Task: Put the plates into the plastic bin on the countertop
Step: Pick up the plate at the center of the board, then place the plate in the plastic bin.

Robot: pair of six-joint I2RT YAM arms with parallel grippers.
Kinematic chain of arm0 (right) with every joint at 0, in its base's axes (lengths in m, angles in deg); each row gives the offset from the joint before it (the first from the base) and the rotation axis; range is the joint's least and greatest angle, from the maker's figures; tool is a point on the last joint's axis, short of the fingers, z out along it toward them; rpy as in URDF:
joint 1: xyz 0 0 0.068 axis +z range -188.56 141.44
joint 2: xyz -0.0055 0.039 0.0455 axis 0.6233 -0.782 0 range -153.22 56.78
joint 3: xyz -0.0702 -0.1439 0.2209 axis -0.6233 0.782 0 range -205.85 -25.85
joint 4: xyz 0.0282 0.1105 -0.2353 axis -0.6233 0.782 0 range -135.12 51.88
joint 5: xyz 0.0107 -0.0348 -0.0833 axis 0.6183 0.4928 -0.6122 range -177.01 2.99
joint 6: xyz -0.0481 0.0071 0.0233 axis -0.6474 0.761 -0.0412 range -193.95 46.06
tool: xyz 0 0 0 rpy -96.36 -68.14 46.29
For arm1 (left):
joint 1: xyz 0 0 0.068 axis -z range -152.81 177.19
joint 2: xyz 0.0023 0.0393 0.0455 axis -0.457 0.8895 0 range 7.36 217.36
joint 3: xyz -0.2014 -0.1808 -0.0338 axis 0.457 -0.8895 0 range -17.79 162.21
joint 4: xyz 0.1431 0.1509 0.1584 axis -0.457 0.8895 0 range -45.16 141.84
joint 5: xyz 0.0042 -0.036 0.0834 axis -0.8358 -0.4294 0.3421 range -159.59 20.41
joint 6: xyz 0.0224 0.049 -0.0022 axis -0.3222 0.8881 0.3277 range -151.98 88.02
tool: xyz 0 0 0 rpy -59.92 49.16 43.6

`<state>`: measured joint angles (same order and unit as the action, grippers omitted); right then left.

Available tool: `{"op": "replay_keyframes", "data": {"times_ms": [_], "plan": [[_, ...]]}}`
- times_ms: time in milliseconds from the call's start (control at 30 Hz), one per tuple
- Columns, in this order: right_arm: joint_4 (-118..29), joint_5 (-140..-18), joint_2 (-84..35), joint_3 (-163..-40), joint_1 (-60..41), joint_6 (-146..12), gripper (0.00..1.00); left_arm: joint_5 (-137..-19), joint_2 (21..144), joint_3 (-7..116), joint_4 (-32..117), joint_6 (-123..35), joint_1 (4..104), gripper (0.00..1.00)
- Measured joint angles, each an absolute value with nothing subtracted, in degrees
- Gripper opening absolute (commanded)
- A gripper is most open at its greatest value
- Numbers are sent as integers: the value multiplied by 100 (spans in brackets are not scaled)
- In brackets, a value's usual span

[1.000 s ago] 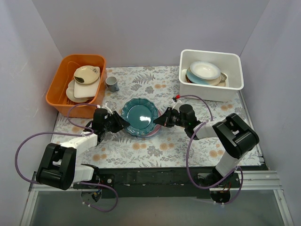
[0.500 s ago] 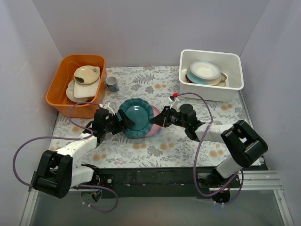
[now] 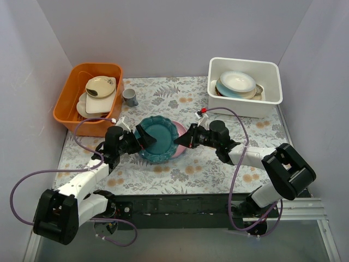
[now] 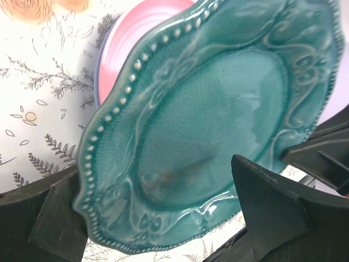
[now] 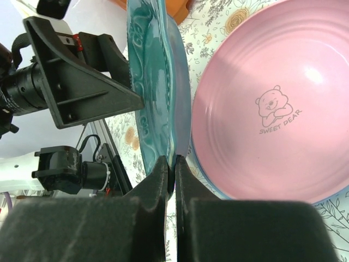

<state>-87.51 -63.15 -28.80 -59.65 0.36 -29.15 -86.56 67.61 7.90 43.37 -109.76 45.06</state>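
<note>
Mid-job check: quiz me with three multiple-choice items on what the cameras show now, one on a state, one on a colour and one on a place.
1. What is the state of the left gripper?
A. open, a finger on each side of the teal plate
B. shut on the plate's rim
C. shut and empty

2. What colour is the plate that the right gripper pinches?
A. yellow
B. teal
C. pink

3. Where is the pink plate?
A. flat on the countertop, partly under the tilted teal plate
B. raised in the left gripper
C. on top of the teal plate

Answers:
1 A: the left wrist view shows its fingers wide apart with the plate between them.
2 B: the right wrist view shows its fingers closed on the teal rim.
3 A: the pink plate lies level while the teal plate tilts up over its edge.
</note>
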Motion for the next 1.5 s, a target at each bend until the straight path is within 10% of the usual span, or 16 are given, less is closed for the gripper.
{"op": "replay_keyframes", "data": {"times_ms": [1500], "plan": [[-6262,-6075,-795,-5458,-1606,-3280,1,-8619,6761,790,3710,-11033,4506,98]]}}
